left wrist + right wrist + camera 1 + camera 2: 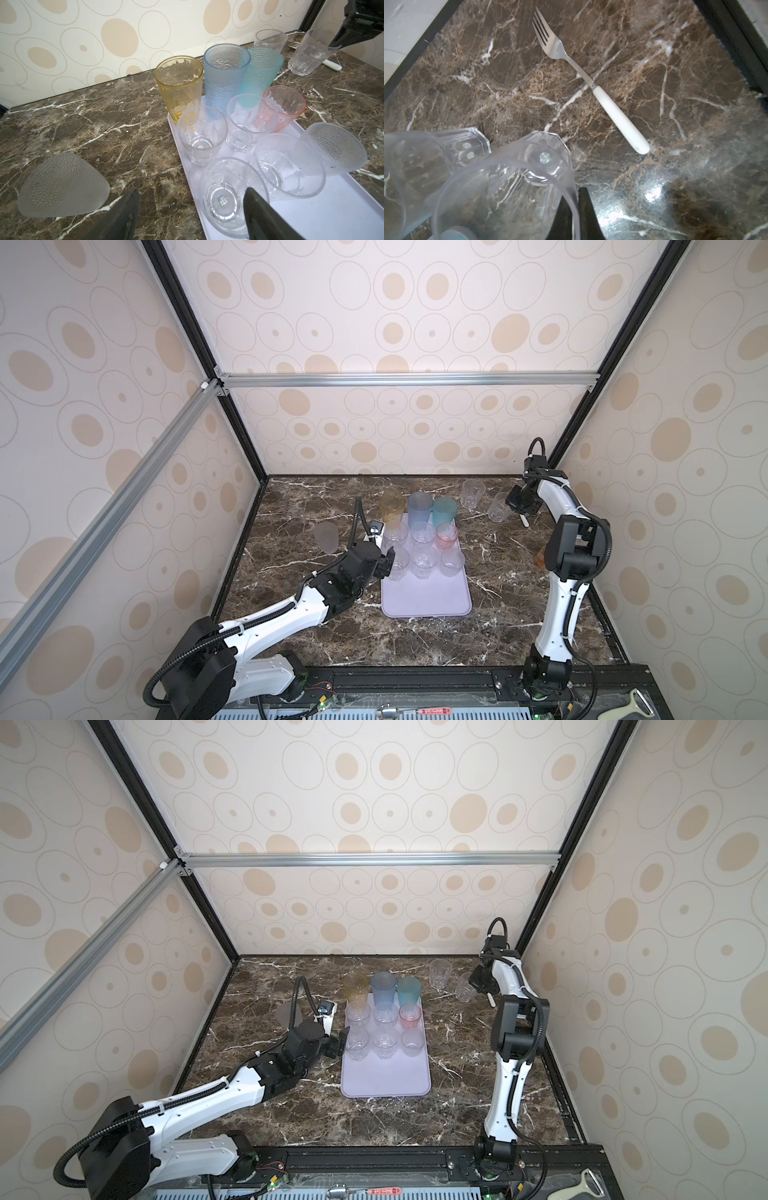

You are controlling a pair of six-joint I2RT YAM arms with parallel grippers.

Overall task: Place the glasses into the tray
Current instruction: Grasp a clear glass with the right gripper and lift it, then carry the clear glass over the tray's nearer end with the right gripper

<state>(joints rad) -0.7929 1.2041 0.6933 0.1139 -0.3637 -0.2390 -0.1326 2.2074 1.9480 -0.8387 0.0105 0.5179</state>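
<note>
The lavender tray (428,601) carries tall amber (391,508), grey-blue (419,508) and teal (444,510) glasses, a pink one (446,536) and several short clear ones. My left gripper (191,207) is open at the tray's left edge, one finger beside the nearest clear glass (224,197). A frosted glass (326,537) stands on the table to the left. At the back right, my right gripper (575,216) is shut on the rim of a clear glass (508,187), one finger inside and one outside. Another clear glass (472,492) stands just beyond it.
A fork with a white handle (591,83) lies on the marble close behind the held glass. Something amber (540,558) shows at the right edge behind the right arm. Enclosure walls close in the back and both sides.
</note>
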